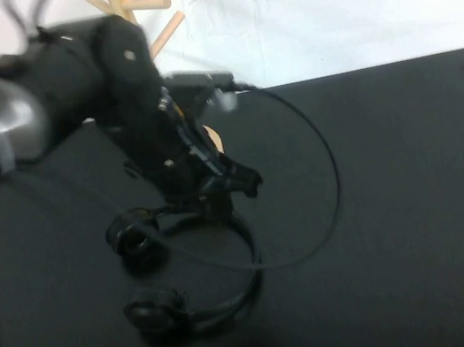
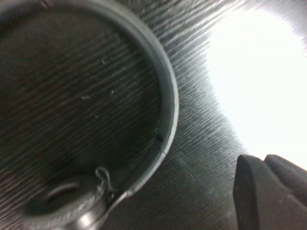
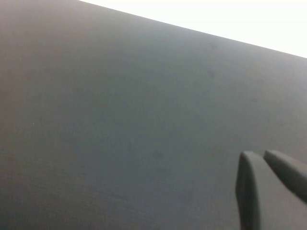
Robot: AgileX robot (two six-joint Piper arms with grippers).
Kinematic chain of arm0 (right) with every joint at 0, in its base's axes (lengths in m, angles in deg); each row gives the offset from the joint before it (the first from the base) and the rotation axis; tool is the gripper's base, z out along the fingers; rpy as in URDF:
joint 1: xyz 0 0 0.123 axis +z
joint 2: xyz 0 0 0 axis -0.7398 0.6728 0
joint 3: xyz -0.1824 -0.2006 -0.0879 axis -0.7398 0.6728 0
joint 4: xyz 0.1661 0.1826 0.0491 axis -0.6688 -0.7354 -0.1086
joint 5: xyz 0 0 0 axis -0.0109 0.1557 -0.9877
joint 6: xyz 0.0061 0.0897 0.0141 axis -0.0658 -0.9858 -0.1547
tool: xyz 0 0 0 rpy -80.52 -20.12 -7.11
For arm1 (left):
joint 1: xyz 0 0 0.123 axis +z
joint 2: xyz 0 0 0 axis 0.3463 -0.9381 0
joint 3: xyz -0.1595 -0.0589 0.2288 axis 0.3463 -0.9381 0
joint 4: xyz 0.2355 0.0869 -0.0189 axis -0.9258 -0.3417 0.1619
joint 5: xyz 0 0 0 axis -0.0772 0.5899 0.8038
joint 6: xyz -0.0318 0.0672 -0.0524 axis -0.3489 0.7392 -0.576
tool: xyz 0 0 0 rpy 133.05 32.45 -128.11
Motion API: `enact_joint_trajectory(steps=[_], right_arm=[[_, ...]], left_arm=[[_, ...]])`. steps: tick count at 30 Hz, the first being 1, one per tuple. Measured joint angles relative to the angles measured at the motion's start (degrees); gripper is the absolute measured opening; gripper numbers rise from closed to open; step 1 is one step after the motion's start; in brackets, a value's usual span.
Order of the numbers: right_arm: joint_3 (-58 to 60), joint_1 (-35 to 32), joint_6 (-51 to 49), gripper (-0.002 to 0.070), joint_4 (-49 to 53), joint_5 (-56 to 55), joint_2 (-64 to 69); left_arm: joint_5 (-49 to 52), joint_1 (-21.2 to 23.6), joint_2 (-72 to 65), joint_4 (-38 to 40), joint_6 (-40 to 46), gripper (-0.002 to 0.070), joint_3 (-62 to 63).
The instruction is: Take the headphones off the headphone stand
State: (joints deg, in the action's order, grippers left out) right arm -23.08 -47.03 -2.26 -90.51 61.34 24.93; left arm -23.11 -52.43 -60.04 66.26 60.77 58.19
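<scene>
The headphones are lying flat on the black table, lower centre-left of the high view, off the headphone stand. One earcup is sitting around the left-centre and the other lower down near the bottom, with the headband curving round on their right side.

The left gripper is hovering directly over the headband's upper end, pointing down and to the right. Whether it is touching the band cannot be told, and neither can the state of its fingers. In the left wrist view the headband is arcing across the frame with an earcup at the bottom left, both resting on the table. A dark fingertip is sitting at the lower right, clear of the band.

The left arm is filling the upper left of the high view and blocking most of the stand. Only the top of the post and a few pegs are showing above it at the top of the frame. A thin black cable is looping from the arm out to the right and back over the headphones.

The right gripper is out of the high view. Its wrist view is showing bare dark tabletop with two fingertips side by side, closed together, at the lower right.
</scene>
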Motion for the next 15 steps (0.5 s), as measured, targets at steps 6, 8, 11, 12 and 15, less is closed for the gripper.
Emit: enact_joint_trajectory(steps=[6,8,11,12,15], right_arm=[[0.0,0.0,0.0,-0.0008,1.1,0.0,0.0],[0.0,0.0,0.0,-0.0008,1.2,0.0,0.0],[0.0,0.0,0.0,-0.0008,1.2,0.0,0.0],[0.0,0.0,0.0,-0.0008,1.2,0.0,0.0],[0.0,0.0,0.0,-0.0008,1.2,0.0,0.0]], left_arm=[[-6.0,-1.4,18.2,-2.2,-1.0,-0.0001,-11.8],[-9.1,-1.4,24.3,-2.5,-1.3,-0.0001,-16.6],[-13.6,-1.4,33.4,-3.2,-1.9,-0.0001,-24.8],[-15.2,-1.4,36.6,-3.4,-2.1,-0.0001,-27.4],[-19.7,-1.4,46.1,-4.1,-2.5,-0.0001,-34.3]])
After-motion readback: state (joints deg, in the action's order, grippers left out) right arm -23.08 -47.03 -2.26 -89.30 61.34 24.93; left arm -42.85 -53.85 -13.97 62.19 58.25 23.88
